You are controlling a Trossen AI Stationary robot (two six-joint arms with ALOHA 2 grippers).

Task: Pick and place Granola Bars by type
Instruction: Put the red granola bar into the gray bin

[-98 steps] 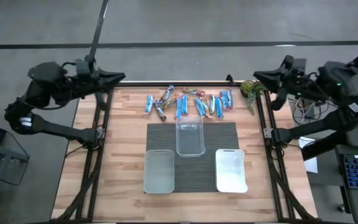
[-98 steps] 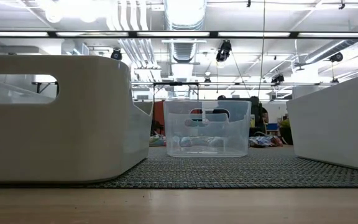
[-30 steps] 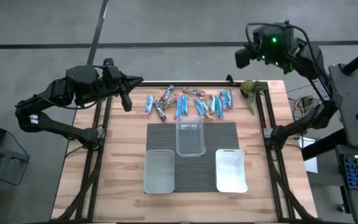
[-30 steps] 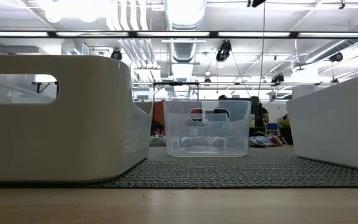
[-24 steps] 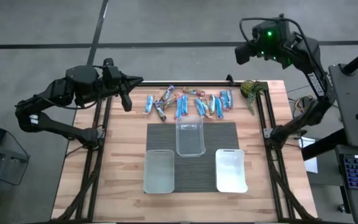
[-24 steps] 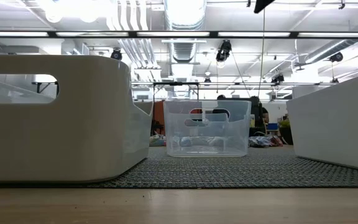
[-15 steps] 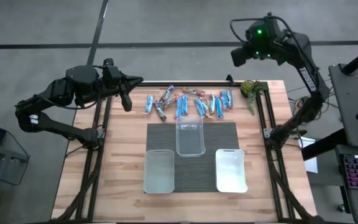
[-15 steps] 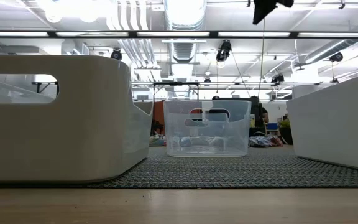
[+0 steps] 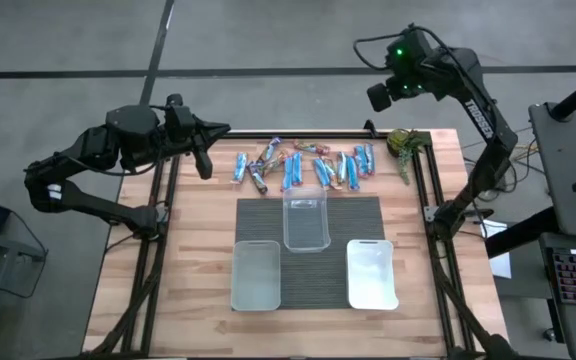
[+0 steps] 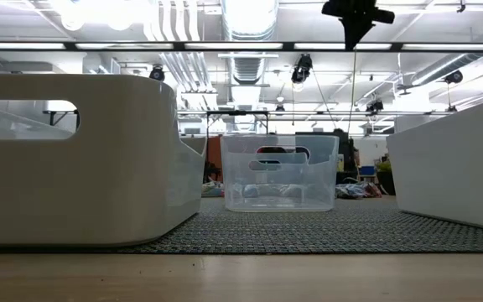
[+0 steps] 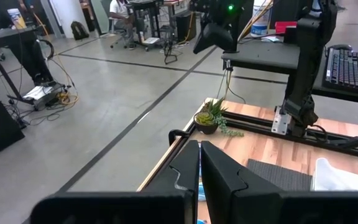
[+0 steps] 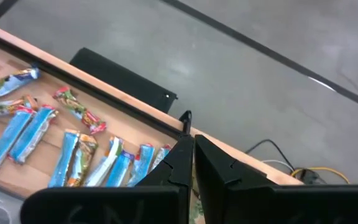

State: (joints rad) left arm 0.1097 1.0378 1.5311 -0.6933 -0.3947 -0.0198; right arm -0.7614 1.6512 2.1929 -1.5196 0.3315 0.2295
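The Granola Bars point(image 9: 303, 165) lie flat in a loose row on the wood near the table's far edge, mostly blue, a few orange and dark; the right wrist view shows them too point(image 12: 73, 149). My right gripper point(image 9: 377, 98) hangs shut high over the far edge, right of the bars, tipped down toward them point(image 12: 191, 155), and it shows at the top of the low view point(image 10: 355, 21). My left gripper point(image 9: 223, 129) waits shut at the far left corner, pointing along the far edge point(image 11: 199, 162). Neither holds anything.
Three tubs stand on a dark mat point(image 9: 363, 215): a clear one point(image 9: 306, 218) at the middle, a frosted one point(image 9: 256, 274) near left, a white one point(image 9: 372, 272) near right. A small green plant point(image 9: 403, 145) sits at the far right corner. Black rails edge the table.
My right gripper has swung from near the far right corner mostly outward, away from the table, and only a little left, sinking a little and tipping its fingers downward toward the bars. It stays shut. The bars and tubs have not moved.
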